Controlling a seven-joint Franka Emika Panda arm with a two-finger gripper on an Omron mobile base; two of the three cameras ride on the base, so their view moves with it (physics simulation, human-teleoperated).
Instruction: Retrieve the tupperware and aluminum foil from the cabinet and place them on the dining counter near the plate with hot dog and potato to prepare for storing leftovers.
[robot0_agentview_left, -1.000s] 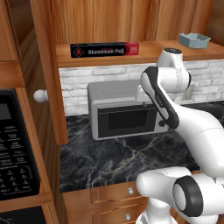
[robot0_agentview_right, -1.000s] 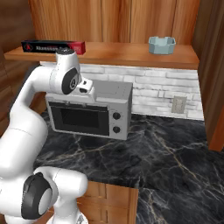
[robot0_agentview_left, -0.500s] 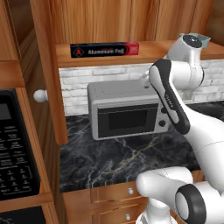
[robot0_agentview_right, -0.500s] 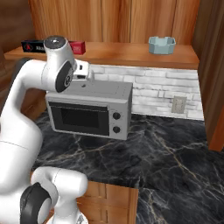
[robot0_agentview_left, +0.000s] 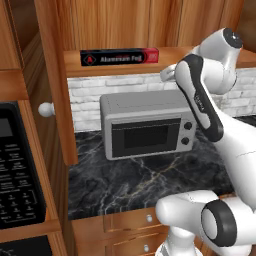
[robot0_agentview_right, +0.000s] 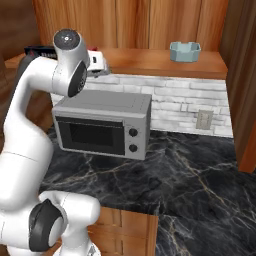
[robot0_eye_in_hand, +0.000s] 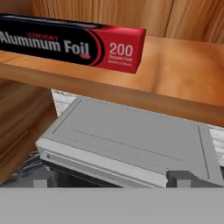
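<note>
Aluminum foil (robot0_agentview_left: 120, 57) lying along front edge of cabinet (robot0_agentview_right: 150, 20) shelf, left end; tupperware (robot0_agentview_right: 185, 51) near right end. Gripper (robot0_eye_in_hand: 109, 181) fingers apart, empty, above microwave (robot0_agentview_left: 146, 123).

Looking forward and down from behind, left and right, sharing microwave (robot0_agentview_left: 146, 129) and shelf (robot0_agentview_right: 165, 62); hand view facing shelf closely.
</note>
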